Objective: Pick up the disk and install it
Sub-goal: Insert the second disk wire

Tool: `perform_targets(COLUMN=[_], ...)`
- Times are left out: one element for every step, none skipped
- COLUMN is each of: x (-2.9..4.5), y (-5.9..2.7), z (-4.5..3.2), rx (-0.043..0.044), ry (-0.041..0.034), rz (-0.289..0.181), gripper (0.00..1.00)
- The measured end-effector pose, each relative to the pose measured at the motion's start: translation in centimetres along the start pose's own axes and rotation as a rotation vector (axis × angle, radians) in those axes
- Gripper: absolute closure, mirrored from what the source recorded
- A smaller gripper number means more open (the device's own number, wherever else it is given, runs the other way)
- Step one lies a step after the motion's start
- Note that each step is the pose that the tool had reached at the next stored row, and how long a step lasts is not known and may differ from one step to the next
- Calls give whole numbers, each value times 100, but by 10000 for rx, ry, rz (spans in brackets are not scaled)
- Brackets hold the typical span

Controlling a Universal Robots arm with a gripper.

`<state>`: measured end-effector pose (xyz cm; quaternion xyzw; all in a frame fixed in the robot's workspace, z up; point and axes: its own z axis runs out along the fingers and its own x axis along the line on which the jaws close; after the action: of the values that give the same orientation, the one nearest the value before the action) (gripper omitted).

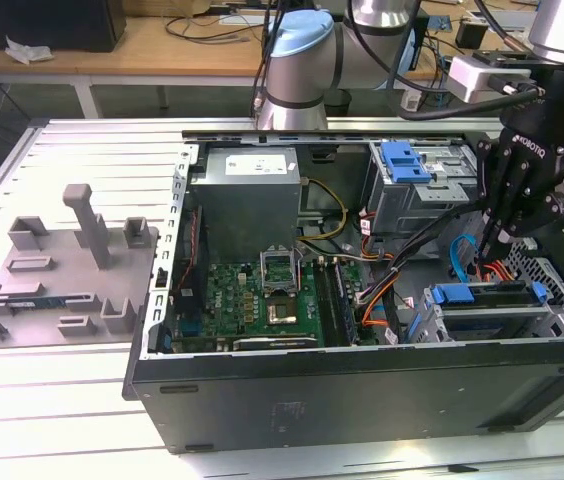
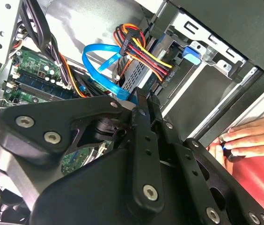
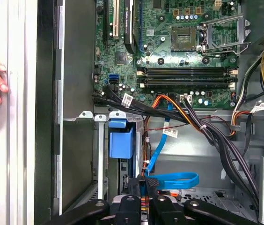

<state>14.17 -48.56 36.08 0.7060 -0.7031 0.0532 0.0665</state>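
Two fingers of the tool [image 1: 499, 238] look pressed together, most likely holding something thin, just above the disk [image 1: 487, 312]. That disk sits in its bay (blue frame showing) inside the computer case [image 1: 362, 400]. I think it is stiff, a bit heavy and easy to hurt, so hold its blue sides.

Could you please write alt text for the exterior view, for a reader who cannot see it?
A black claw on a robot arm hangs inside an open computer case, at the exterior view's right, above a blue-framed disk in its bay. A green motherboard sits mid-case, and a grey fixture with upright posts lies on the table at the left.
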Motion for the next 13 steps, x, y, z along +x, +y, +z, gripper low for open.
perform_targets(x=[0,1,7,16,26,32,39,51,56,61,68,75,80], y=[0,0,0,0,0,0,0,-1,-1,-1,-2,-4,-7], z=[0,0,2,3,4,6,7,9,10,10,12,13,13], rx=[0,0,1,0,1,1,1,1,1,1,1,2,2], ry=[-8,-21,-44,-75,-99,-113,-127,-153,-166,-178,-195,-212,-225], rz=[-1,-1,-1,-2,-2,-3,-3,-3,-3,-3,-3,-4,-4], gripper=[84,84,84,84,84,84,84,84,84,84,84,84,84])
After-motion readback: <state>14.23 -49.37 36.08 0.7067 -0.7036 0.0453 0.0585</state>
